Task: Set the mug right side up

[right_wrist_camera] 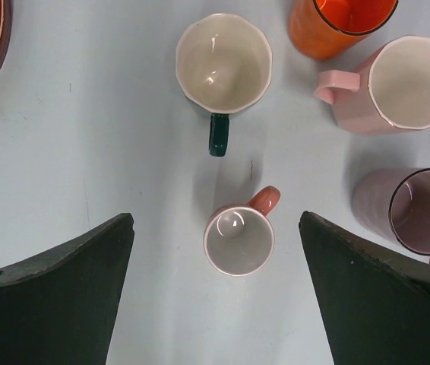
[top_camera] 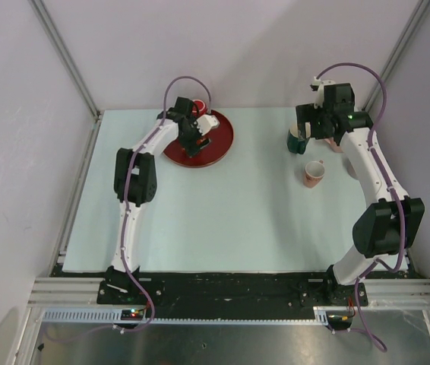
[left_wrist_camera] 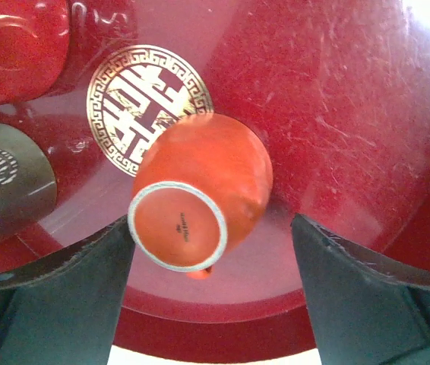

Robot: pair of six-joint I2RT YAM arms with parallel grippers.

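An orange-red mug (left_wrist_camera: 200, 190) stands upside down on the red plate (left_wrist_camera: 367, 122), its white-ringed base facing up. My left gripper (left_wrist_camera: 213, 222) is open above it. The mug sits between the fingers, close to the left finger (left_wrist_camera: 71, 289) and well apart from the right one. In the top view my left gripper (top_camera: 194, 131) hangs over the plate (top_camera: 219, 148) and hides the mug. My right gripper (right_wrist_camera: 216, 217) is open and empty, high above a small upright mug (right_wrist_camera: 239, 239) with an orange handle.
On the plate there are also a red mug (left_wrist_camera: 14, 46) and a dark cup (left_wrist_camera: 6, 182). Near the right gripper (top_camera: 308, 131) stand a green-handled mug (right_wrist_camera: 223, 65), an orange glass (right_wrist_camera: 340, 23), a pink mug (right_wrist_camera: 405, 84) and a purple glass (right_wrist_camera: 420, 209).
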